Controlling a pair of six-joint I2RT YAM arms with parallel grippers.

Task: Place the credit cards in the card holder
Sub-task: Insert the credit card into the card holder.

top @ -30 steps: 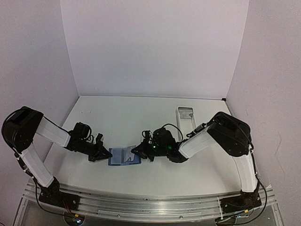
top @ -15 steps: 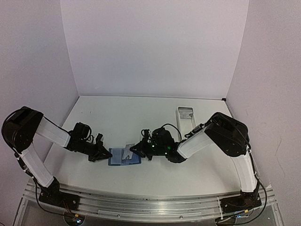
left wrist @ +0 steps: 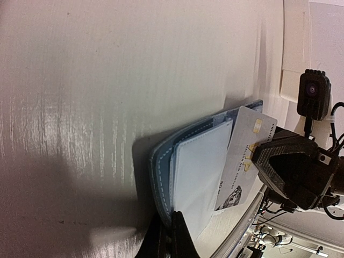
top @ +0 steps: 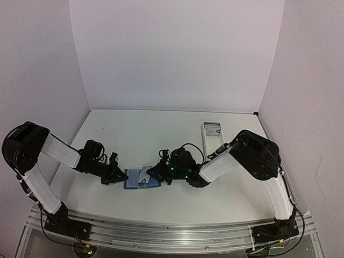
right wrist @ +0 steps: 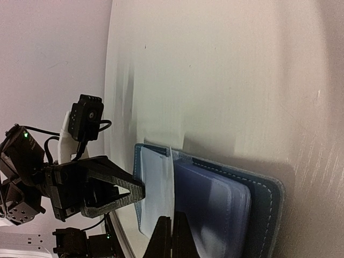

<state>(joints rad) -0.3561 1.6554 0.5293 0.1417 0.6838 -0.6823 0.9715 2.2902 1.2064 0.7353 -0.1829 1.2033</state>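
Observation:
The card holder (top: 134,181) is a blue wallet lying open on the table, with a pale blue inside flap (left wrist: 200,172). My left gripper (top: 119,176) is shut on its left edge, its tips (left wrist: 171,232) pinching the stitched rim. My right gripper (top: 154,173) is shut on a white printed credit card (left wrist: 245,146). It holds the card over the wallet's right half, and the card is still outside the pale flap. The right wrist view shows this card edge-on (right wrist: 171,177), between the wallet's two halves (right wrist: 231,204).
A long white tray (top: 213,134) lies at the back right, beyond the right arm. Both arms reach low across the near half of the table, and their wrists face each other over the wallet. The left gripper's black fingers (right wrist: 102,188) show close behind the card.
My right gripper has slid left with the card, from the wallet's right edge to over its middle. The card is still above the wallet. The left gripper has kept its hold and not moved.

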